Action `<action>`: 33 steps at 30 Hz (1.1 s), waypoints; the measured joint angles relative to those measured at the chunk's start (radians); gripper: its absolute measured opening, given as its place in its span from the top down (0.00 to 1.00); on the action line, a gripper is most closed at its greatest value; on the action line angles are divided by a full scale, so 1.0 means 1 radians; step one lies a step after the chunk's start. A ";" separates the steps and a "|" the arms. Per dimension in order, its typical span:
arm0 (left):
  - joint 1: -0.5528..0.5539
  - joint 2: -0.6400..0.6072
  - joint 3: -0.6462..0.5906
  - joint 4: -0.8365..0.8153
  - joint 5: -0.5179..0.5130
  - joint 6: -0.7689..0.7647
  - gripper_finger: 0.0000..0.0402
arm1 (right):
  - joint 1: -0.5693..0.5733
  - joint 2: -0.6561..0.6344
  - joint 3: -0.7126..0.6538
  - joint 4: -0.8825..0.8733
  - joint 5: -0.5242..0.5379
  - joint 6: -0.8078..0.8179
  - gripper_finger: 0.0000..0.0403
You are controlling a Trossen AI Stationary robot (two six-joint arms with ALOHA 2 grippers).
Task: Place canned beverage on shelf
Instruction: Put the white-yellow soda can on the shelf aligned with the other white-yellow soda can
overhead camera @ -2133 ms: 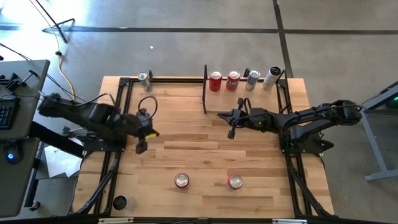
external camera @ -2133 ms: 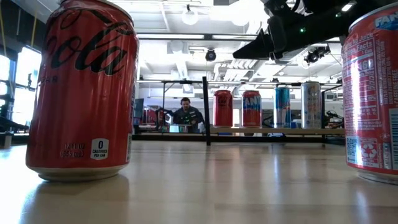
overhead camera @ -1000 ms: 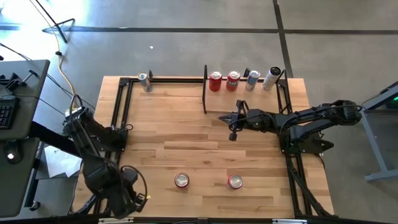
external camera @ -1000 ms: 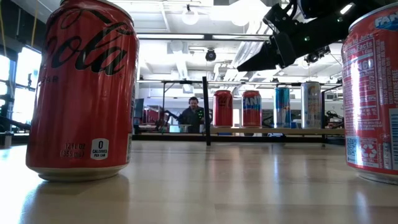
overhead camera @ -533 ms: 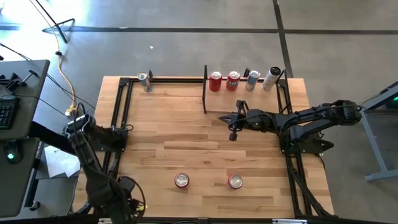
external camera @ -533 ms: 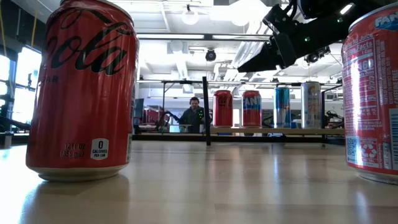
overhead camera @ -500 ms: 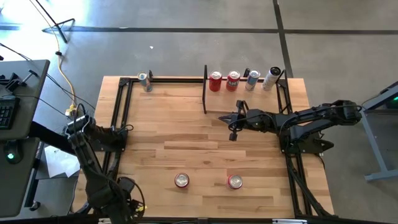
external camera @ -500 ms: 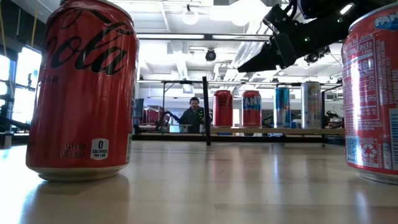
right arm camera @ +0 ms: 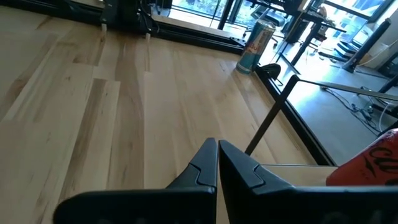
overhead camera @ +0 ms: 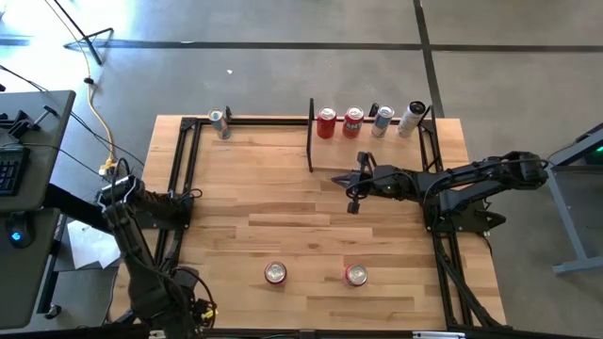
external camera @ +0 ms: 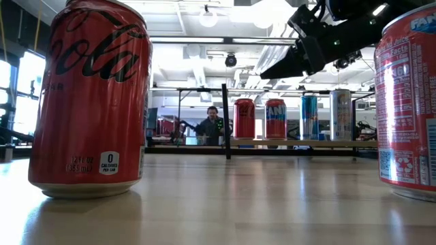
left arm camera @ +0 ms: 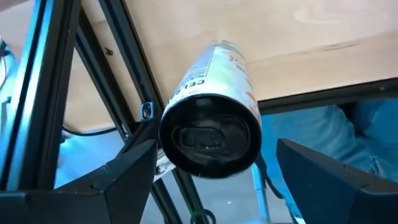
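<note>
A pale can with a black top (left arm camera: 210,134) stands upright on its base at the table's near-left corner, beside the black frame. My left gripper (left arm camera: 211,186) points down over it, open, one finger on each side and a gap to the can on both. In the high view my left gripper (overhead camera: 184,306) hides this can. The shelf (overhead camera: 377,132) at the far right holds several cans (overhead camera: 352,121) beside its black divider (overhead camera: 311,141). My right gripper (overhead camera: 350,195) hovers shut in front of the shelf, touching nothing.
Two red cans (overhead camera: 274,273) (overhead camera: 355,274) stand near the front edge, filling the low view's sides (external camera: 92,99) (external camera: 409,102). A blue-silver can (overhead camera: 220,122) stands at the far-left corner. Black frame bars (overhead camera: 174,198) run along the table's sides. A person (external camera: 212,126) shows beyond the table.
My left arm has swung a long way toward the table's near-left corner and sunk over the can standing there.
</note>
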 joint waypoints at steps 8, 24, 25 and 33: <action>0.000 -0.001 -0.035 -0.002 -0.011 0.010 0.21 | 0.000 0.000 0.000 0.000 -0.011 0.000 1.00; -0.004 -0.002 -0.035 -0.010 -0.016 0.083 0.42 | 0.000 0.000 0.000 0.000 -0.011 0.000 1.00; 0.001 -0.002 -0.035 -0.027 -0.017 0.106 0.42 | 0.000 0.000 0.000 0.000 -0.011 0.000 1.00; 0.084 -0.020 -0.037 -0.166 -0.127 0.354 0.42 | 0.000 0.000 0.000 -0.012 -0.011 0.000 1.00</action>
